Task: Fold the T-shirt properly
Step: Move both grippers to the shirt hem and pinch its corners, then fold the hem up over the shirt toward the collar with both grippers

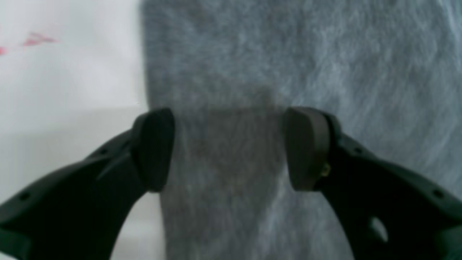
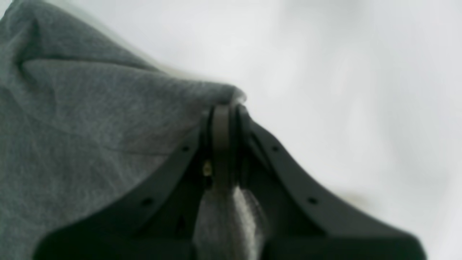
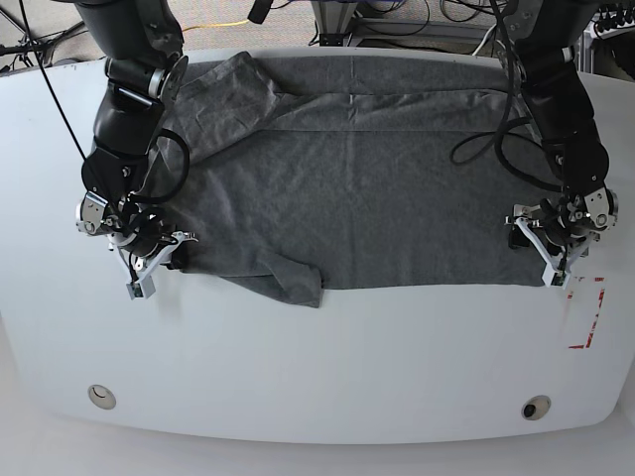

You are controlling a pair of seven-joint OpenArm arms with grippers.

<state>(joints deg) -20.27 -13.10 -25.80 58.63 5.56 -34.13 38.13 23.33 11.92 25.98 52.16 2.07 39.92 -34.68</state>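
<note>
The dark heather-grey T-shirt (image 3: 377,188) lies spread flat on the white table (image 3: 317,367), with one sleeve folded near the front edge. My right gripper (image 3: 151,260), on the base view's left, is shut on the shirt's edge; in the right wrist view the gripper (image 2: 223,108) pinches a corner of the shirt's fabric (image 2: 72,108). My left gripper (image 3: 552,248), on the base view's right, is open at the shirt's other side. In the left wrist view the gripper (image 1: 231,148) has its jaws wide apart over the shirt's edge (image 1: 288,54).
Red tape marks (image 3: 587,312) sit on the table by the left gripper and show in the left wrist view (image 1: 36,39). Two round holes (image 3: 99,395) (image 3: 536,407) are near the table's front edge. Cables and equipment stand behind the table.
</note>
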